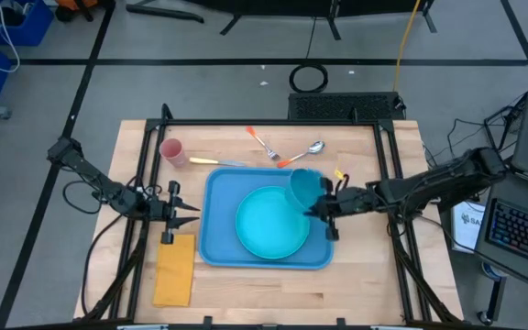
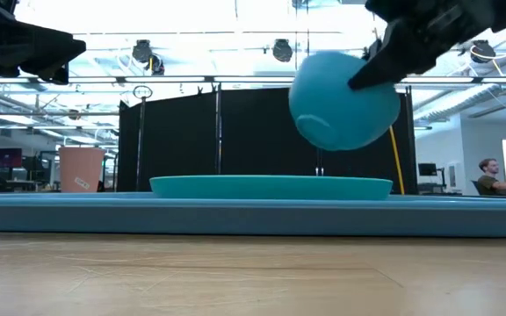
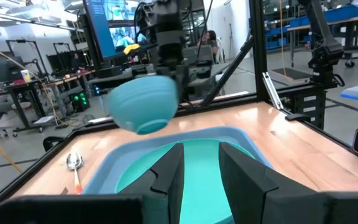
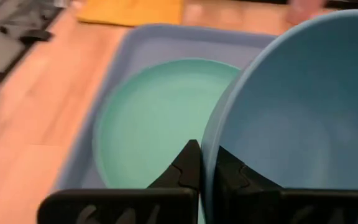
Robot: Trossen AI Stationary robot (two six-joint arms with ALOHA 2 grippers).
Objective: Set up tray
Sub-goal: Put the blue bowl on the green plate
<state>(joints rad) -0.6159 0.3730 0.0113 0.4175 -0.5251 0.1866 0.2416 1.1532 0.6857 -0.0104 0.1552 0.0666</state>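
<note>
A: In the middle of the wooden table point(image 1: 356, 275) lies the tray point(image 1: 220, 240), light blue, with a teal plate point(image 1: 269, 225) already on it. So one piece is placed.

B: What is in hand?

A: The right gripper point(image 1: 326, 209) is clenched on the rim of a blue bowl point(image 1: 304, 186), holding it tilted in the air over the plate's far right edge. The left gripper point(image 1: 191, 214) hovers just beside the tray's left edge, fingers part open, grasping nothing.

B: What is left?

A: Likely the yellow napkin point(image 1: 176, 269) beside the tray, the pink cup point(image 1: 171, 150), then the spoon point(image 1: 302, 152) and fork point(image 1: 262, 143) behind it. Nothing blocks the tray.
</note>
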